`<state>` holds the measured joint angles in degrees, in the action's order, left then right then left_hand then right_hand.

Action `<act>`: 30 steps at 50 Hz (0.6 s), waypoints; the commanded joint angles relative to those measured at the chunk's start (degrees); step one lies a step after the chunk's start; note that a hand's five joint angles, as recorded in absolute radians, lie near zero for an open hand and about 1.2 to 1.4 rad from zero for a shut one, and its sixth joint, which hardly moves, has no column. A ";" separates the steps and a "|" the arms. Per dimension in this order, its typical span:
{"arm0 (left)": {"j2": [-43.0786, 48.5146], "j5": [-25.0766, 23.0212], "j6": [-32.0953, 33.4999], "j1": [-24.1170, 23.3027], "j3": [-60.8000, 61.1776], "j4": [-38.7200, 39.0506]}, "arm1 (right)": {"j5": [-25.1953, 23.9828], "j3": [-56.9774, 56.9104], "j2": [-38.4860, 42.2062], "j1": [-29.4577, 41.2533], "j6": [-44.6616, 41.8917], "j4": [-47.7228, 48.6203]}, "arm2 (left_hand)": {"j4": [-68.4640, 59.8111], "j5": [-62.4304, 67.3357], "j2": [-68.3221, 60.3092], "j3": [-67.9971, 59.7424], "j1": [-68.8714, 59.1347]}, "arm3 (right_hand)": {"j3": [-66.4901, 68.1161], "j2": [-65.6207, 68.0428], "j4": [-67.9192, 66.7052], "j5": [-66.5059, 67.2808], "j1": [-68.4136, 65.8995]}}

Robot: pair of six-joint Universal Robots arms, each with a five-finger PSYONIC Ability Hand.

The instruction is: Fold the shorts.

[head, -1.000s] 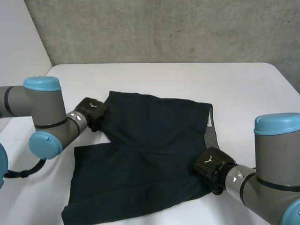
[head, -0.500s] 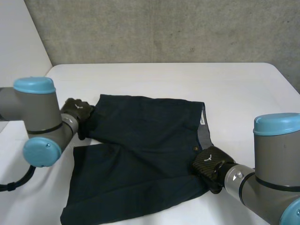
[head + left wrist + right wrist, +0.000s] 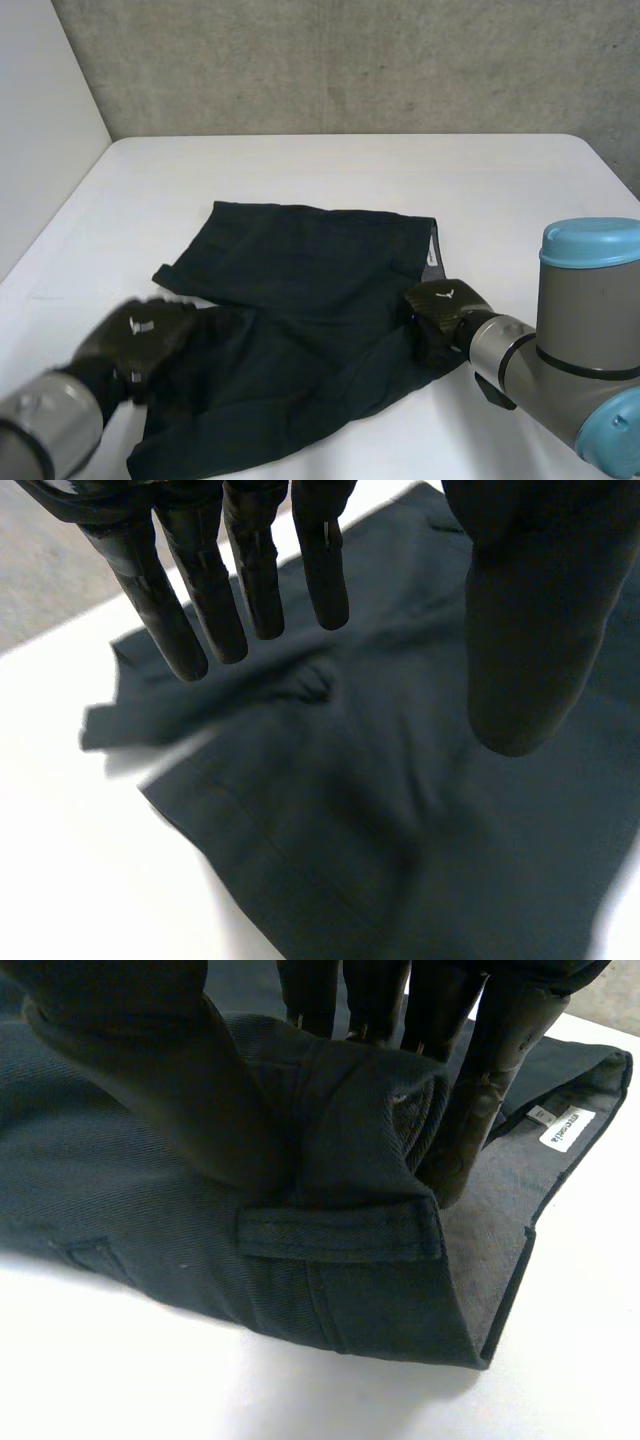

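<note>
Dark navy shorts (image 3: 300,300) lie on the white table (image 3: 350,170), with both legs spread out toward the left. My right hand (image 3: 440,315) is at the waistband on the right side of the shorts. In the right wrist view its fingers (image 3: 500,1070) and thumb pinch a bunched fold of the waistband (image 3: 350,1140) beside a belt loop. My left hand (image 3: 140,335) hovers over the near left leg of the shorts. The left wrist view shows its fingers (image 3: 230,580) straight and spread above the cloth (image 3: 330,810), holding nothing.
A grey concrete wall (image 3: 350,60) stands behind the table. A white panel (image 3: 40,130) borders the left side. Bare white tabletop lies beyond and to the right of the shorts.
My left hand let go of the far left leg hem and drew back toward the near left. The released leg now lies flat. My right hand shifted slightly up along the waistband.
</note>
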<state>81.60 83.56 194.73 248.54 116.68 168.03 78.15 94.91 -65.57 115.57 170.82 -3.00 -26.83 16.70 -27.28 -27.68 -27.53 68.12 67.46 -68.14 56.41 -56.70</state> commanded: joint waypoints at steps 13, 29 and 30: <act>5.49 2.83 -3.48 -1.21 8.39 9.15 | -0.46 0.98 0.27 -1.75 10.76 4.41 | -3.40 3.53 -2.95 -2.55 -2.70 | 11.88 12.54 -11.86 13.59 -23.30; 12.98 9.78 -3.13 -6.22 5.05 12.06 | -0.98 1.24 -0.70 -2.19 6.12 2.75 | -53.17 53.30 -52.72 -52.32 -52.47 | 11.88 12.54 -11.86 13.59 -23.30; 10.01 9.60 -2.87 -6.31 4.53 11.54 | -1.25 1.24 -0.79 -2.10 4.02 1.78 | -53.17 53.30 -52.72 -52.32 -52.47 | 11.88 12.54 -11.86 13.59 -23.30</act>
<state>96.22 92.82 191.65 244.24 123.01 180.45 77.53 96.07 -65.82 113.27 180.57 1.11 -66.07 55.31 -66.34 -65.76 -65.08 68.12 67.46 -68.14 56.41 -56.70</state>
